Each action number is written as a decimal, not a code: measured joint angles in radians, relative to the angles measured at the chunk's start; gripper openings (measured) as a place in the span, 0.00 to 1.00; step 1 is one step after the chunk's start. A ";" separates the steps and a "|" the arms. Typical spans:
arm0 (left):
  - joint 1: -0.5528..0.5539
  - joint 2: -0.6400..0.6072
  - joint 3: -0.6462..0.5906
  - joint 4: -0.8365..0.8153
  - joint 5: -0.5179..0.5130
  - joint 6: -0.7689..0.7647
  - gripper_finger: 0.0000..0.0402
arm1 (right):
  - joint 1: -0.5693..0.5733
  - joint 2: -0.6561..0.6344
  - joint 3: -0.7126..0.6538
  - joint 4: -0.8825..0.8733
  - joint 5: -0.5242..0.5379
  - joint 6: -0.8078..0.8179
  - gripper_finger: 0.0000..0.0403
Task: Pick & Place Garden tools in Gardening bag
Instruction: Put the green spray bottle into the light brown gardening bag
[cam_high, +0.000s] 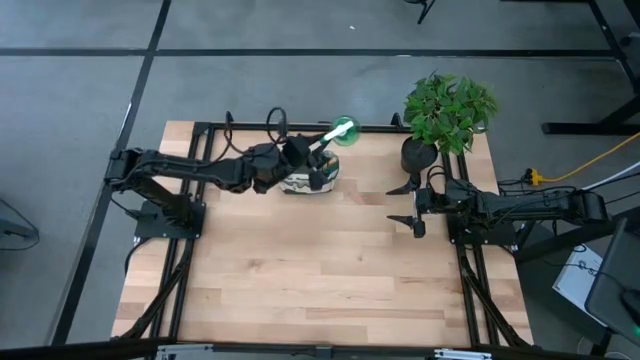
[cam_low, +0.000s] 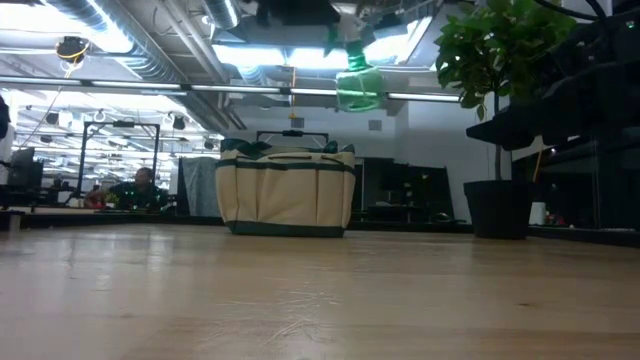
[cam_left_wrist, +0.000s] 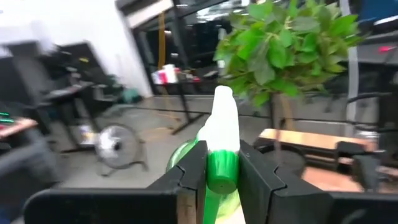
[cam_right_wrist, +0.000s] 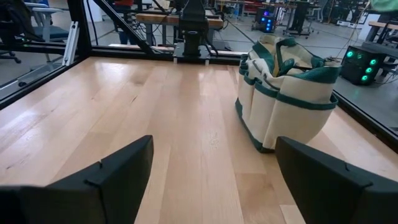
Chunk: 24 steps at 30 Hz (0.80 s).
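Observation:
The cream-and-green gardening bag (cam_high: 305, 181) stands on its base at the table's far middle; it also shows in the low view (cam_low: 287, 192) and the right wrist view (cam_right_wrist: 286, 99). My left gripper (cam_high: 312, 153) is above the bag, shut on a green-and-white soft spray item (cam_high: 340, 132), whose green end shows high in the low view (cam_low: 358, 88). My right gripper (cam_high: 411, 204) is open and empty near the table's right side, in front of the plant pot. No other tools show on the table. My left gripper pinches the item's green neck (cam_left_wrist: 221, 173) between its two fingers (cam_left_wrist: 191, 174), just below the white part (cam_left_wrist: 225, 124). The fingers reach out roughly level toward the table's far right. The item sticks out beyond the fingertips, lifted clear above the bag.
A potted green plant (cam_high: 448, 108) in a black pot (cam_low: 497, 208) stands at the far right corner, close to my right gripper. Bare wooden tabletop (cam_high: 320, 270) stretches across the near half.

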 joint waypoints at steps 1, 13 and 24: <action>0.016 0.000 0.000 -0.008 0.043 -0.024 0.15 | 0.000 0.000 0.000 0.000 0.000 0.000 0.85; 0.117 0.000 0.000 -0.216 0.168 -0.191 0.15 | 0.000 0.000 0.000 0.000 0.001 0.000 0.85; 0.102 -0.054 -0.001 -0.242 0.199 -0.167 0.15 | 0.000 0.000 0.000 0.000 0.001 0.000 0.85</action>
